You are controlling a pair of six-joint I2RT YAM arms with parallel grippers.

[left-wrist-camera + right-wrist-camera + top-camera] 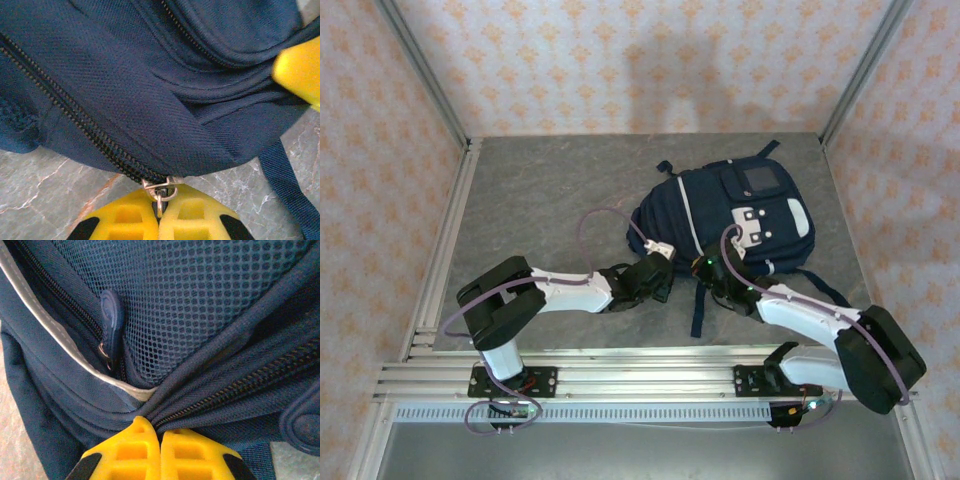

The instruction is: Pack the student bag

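Bag [720, 215] lies flat on the counter [540, 200], right of centre: soft, limp fabric that would likely bunch if tugged. Its zip pull [161, 187] is clamped in the left gripper [159, 205]; the right gripper [160, 435] pinches a fabric fold, a sensible anchor.

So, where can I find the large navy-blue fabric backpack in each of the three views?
Top external: the large navy-blue fabric backpack lies right of centre, ahead of both arms.
Left wrist: its fabric spans the top; the left end effector pinches its metal zipper pull at bottom centre.
Right wrist: its mesh and zippers span the middle; the right end effector pinches a fabric fold.
Shared landmark: the grey marbled tabletop under it.
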